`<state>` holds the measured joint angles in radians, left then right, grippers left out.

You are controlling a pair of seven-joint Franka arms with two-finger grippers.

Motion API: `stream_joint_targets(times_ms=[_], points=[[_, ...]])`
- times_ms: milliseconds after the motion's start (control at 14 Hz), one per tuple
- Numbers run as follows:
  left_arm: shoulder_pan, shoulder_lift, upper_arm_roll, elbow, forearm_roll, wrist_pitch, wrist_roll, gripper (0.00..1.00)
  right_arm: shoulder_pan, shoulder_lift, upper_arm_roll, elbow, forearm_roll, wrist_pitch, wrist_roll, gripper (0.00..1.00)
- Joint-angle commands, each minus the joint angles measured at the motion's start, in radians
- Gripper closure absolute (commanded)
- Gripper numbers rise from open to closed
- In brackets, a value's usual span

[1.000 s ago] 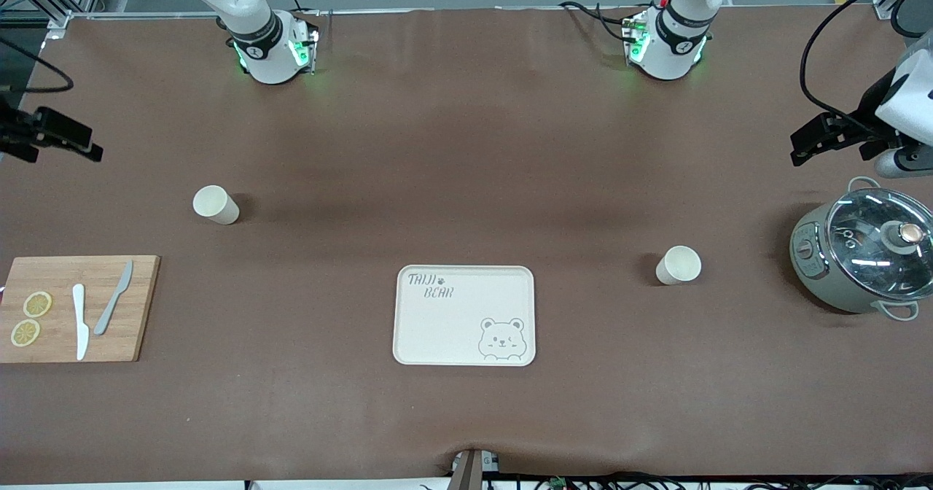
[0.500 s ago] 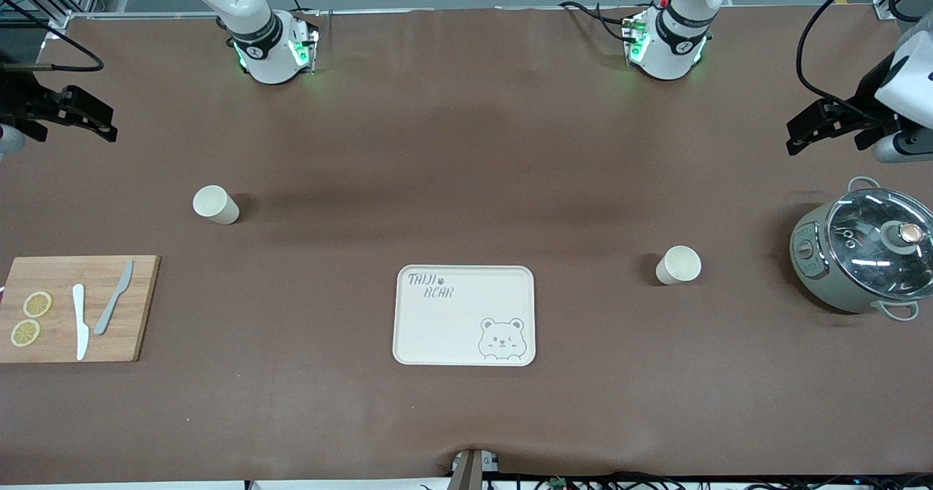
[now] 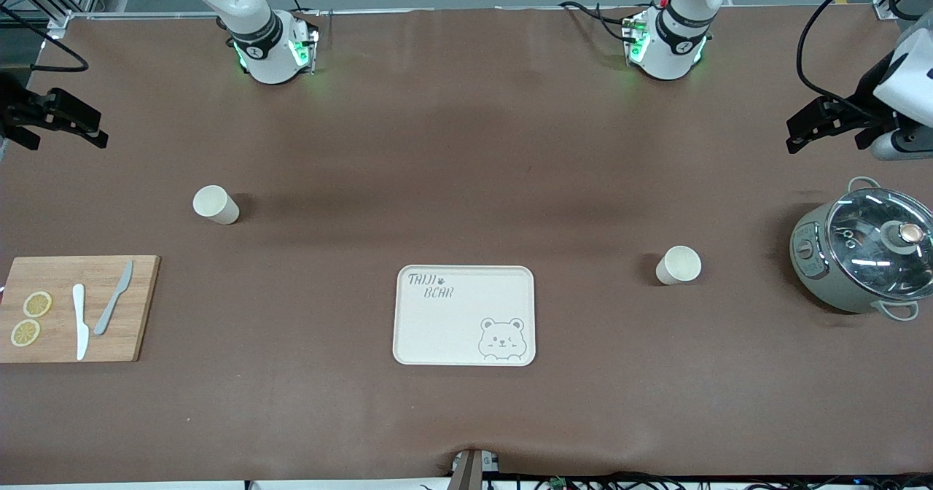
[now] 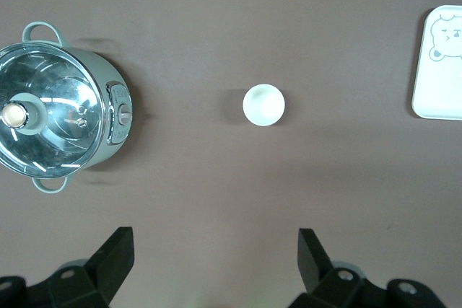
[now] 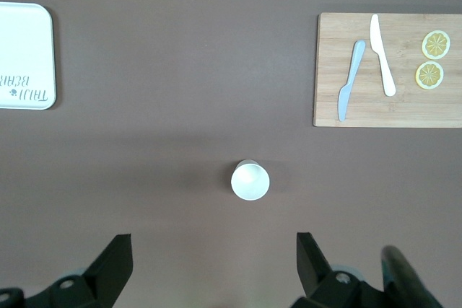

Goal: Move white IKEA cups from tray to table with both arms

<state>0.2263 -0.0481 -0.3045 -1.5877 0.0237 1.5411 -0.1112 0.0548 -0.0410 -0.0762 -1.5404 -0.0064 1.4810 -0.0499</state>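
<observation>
Already both white IKEA cups are seen off the tray; the released left gripper and right gripper, high at the table's ends, are best kept clear.

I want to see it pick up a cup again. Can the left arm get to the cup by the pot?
Probably yes. The left gripper is open, up over the table's end, and the cup stands alone on bare table, apart from the pot.

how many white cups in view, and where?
2, both upright on the table, none on the tray. One cup toward the right arm's end; the other cup toward the left arm's end, beside the pot.
</observation>
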Motion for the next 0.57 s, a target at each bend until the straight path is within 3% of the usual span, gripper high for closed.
stream_joint_targets(times_ms=[0,500], points=[[0.007,-0.009,-0.004,0.015,-0.004,-0.004,0.019,0.00,-0.018,-0.020,0.009,-0.023,0.008,0.001,-0.019,0.00],[0.001,0.004,-0.004,0.020,-0.014,0.004,0.019,0.00,-0.023,-0.017,0.003,-0.023,0.011,-0.001,-0.018,0.00]])
